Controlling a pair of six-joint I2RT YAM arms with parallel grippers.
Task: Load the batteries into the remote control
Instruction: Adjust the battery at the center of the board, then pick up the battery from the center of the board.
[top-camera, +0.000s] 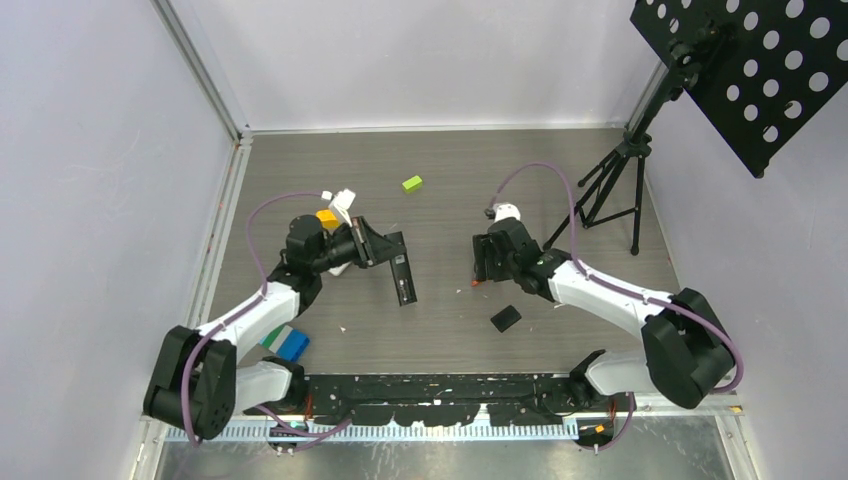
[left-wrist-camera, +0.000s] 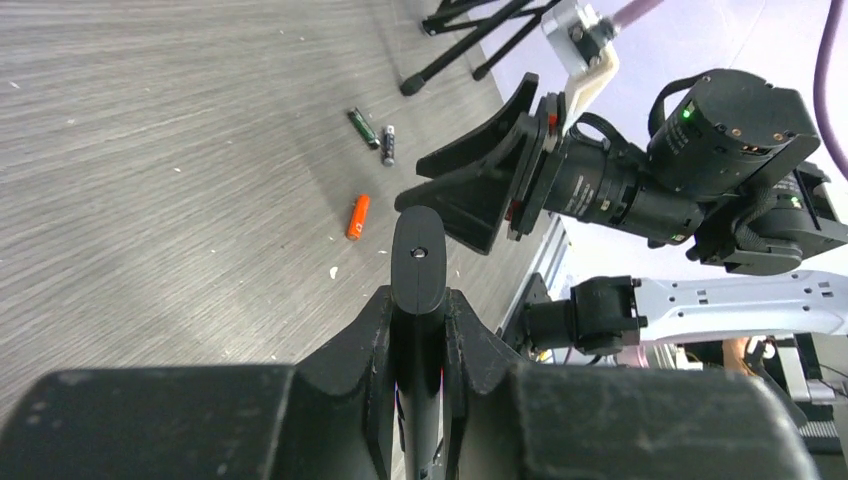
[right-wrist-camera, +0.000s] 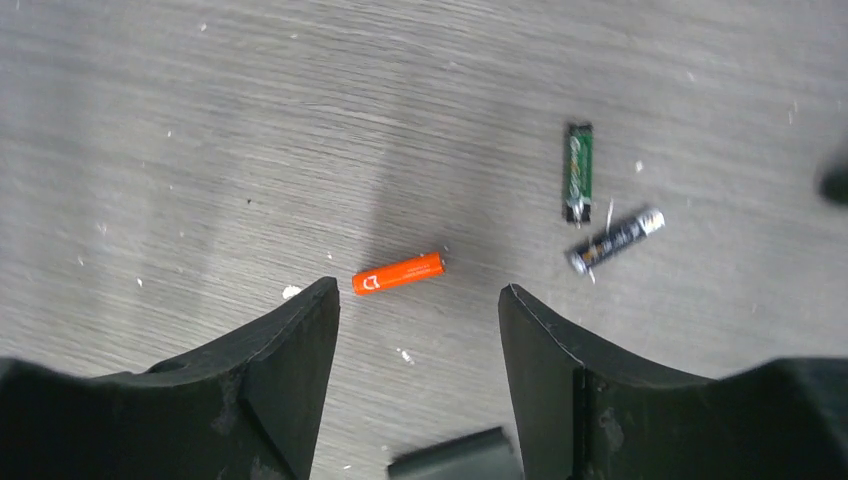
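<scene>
Here, left fingers (left-wrist-camera: 362, 350) pinch a slim black remote (left-wrist-camera: 418, 255); right fingers (right-wrist-camera: 290, 345) spread above an orange battery (right-wrist-camera: 398, 273).

My tally: orange battery (right-wrist-camera: 398, 273), green battery (right-wrist-camera: 577, 171), black battery (right-wrist-camera: 616, 240), three in all. One remote (top-camera: 403, 283), one black panel (top-camera: 505, 318), one lime block (top-camera: 412, 183), one tripod (top-camera: 610, 185).

A small white mark is showing near the left end of the orange-red cylindrical battery (right-wrist-camera: 399, 273) at mid-frame, too blurred to read. Pale print is running along the green-and-black cell (right-wrist-camera: 578, 171) and the black cell (right-wrist-camera: 616, 240) at upper right, also illegible.
</scene>
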